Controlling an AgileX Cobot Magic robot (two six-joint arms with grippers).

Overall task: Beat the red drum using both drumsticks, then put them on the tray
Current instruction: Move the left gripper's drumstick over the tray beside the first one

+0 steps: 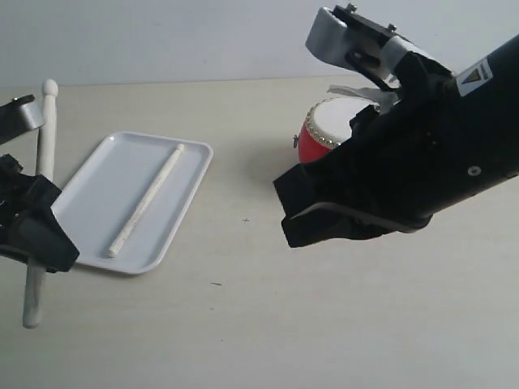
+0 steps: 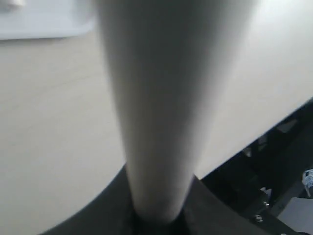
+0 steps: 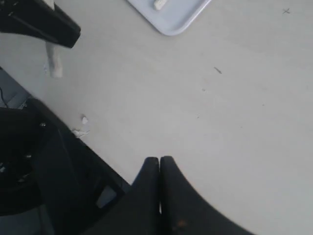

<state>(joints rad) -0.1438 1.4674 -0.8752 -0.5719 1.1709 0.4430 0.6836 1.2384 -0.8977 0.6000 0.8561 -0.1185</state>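
In the exterior view, the left gripper [image 1: 32, 215] is clamped on one drumstick [image 1: 46, 130] and holds it nearly upright at the left edge of the scene, rounded tip up. Whether its lower end touches the table cannot be told. Just beside it lies the tray [image 1: 93, 186], with the second drumstick [image 1: 146, 201] resting lengthwise inside the rim. The red drum [image 1: 320, 134] stands well apart to the right, half hidden behind the right arm. The right gripper [image 1: 285, 212] hangs over the bare table between tray and drum, its fingers pressed together on nothing.

The left wrist view is mostly the blurred shaft of the held stick rising from the jaws that grip it partway along. A corner of the tray shows beyond it.

The right wrist view confirms that the right gripper's fingers meet with nothing between them. Past them are the tray's near corner and the lower end of the held stick.

One stick is already delivered, so the step in hand is probably laying down the other. To do it well, the left arm should tilt the stick level and parallel to the one on the tray. It should bring the stick over the free strip of tray beside that one and come down close to the surface before the jaws part. A drop from height could roll the stick over the low rim.
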